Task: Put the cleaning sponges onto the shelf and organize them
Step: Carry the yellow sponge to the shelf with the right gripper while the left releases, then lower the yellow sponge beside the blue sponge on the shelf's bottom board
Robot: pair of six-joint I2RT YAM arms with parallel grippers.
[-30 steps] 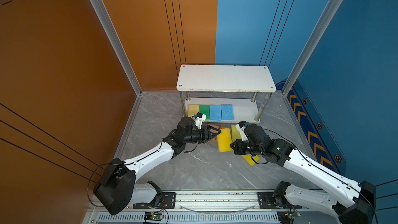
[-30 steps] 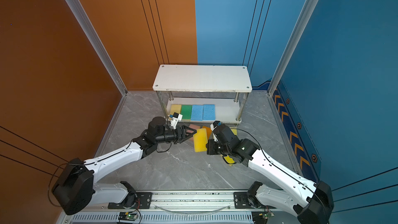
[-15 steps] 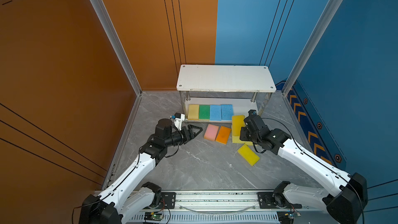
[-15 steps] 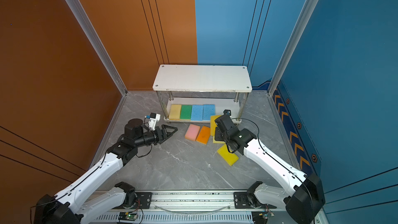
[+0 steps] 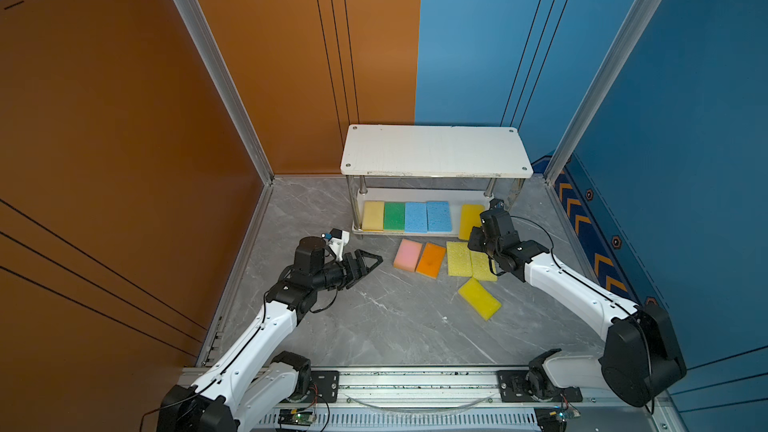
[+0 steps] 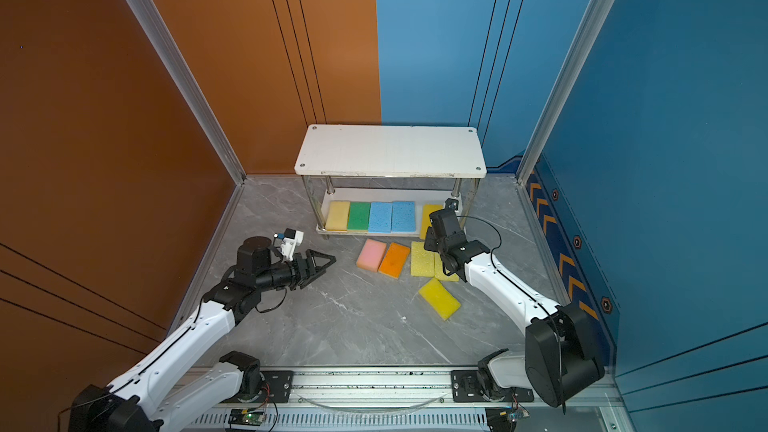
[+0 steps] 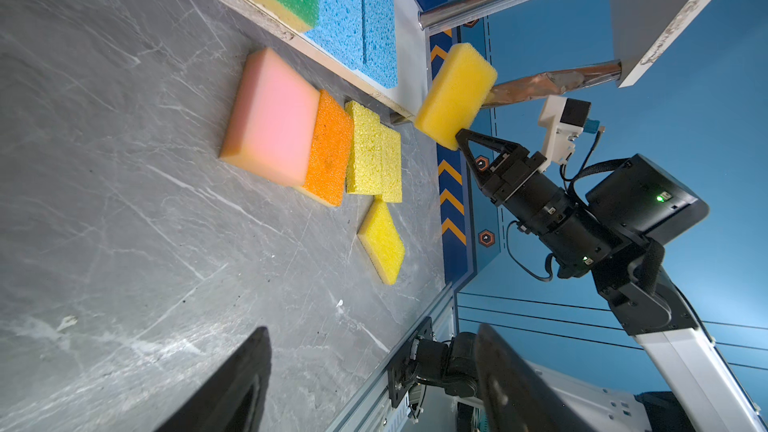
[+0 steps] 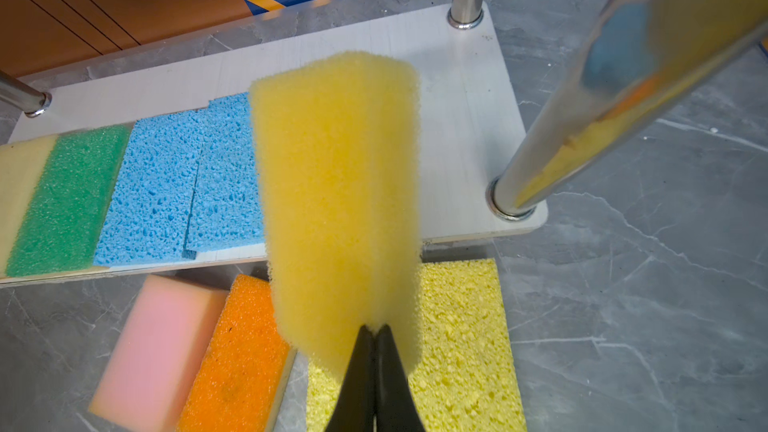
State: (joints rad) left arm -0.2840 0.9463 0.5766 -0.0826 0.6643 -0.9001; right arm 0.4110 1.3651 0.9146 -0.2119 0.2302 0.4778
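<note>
The right fingers (image 8: 363, 367) are pinched together on one short end of a fine-pored yellow foam sponge (image 8: 336, 201). Its length juts ahead, raised, over the bare end of the white lower board (image 8: 461, 118) of the two-tier white shelf (image 5: 432, 151). That hold seems meant for sliding it in flat beside the two light blue sponges (image 8: 174, 184), extending the touching row that includes the green sponge (image 8: 70, 193). The slot is bounded by the blue edge on one side, the shiny front post (image 8: 582, 118) on the other, and the upper board overhead. The left fingers (image 5: 368, 256) stand apart and empty above the grey marbled desk (image 5: 374, 326). They are near the pink sponge (image 5: 408, 255), with nothing between.
</note>
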